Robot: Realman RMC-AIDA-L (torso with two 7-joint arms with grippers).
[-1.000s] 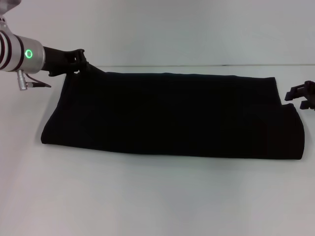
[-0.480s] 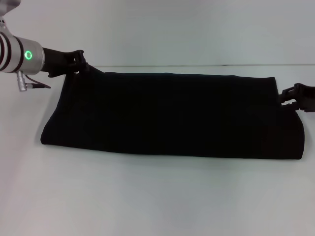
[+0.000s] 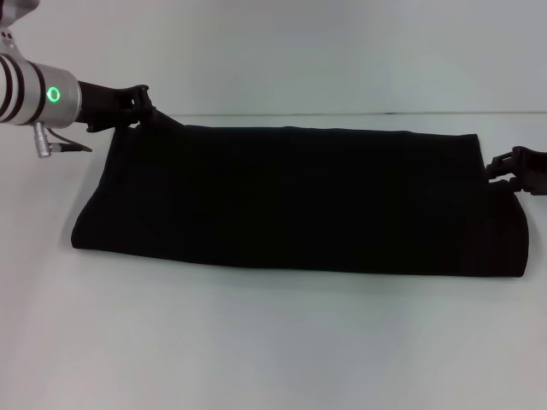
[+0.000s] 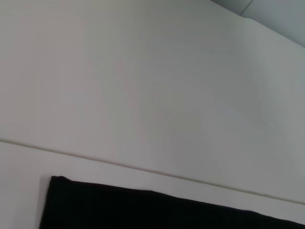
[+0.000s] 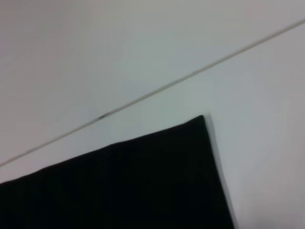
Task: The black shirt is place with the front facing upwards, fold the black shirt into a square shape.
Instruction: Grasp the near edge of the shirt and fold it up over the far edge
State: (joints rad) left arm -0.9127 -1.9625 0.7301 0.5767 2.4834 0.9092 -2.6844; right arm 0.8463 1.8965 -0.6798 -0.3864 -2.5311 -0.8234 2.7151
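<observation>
Black shirt (image 3: pixel 299 201) lies folded lengthwise; left gripper (image 3: pixel 141 107) pinches its far corner, right gripper (image 3: pixel 504 166) state unclear

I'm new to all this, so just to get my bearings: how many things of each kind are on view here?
Black shirt: 1
Grippers: 2, the left gripper at the shirt's far left corner and the right gripper at its right end
White table: 1
Total: 4

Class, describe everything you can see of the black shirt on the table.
The black shirt is plain black cloth, folded into a long band lying flat across the white table. No lettering or label shows. The left gripper meets its far left corner, which rises slightly; the right gripper sits at its right end.
</observation>
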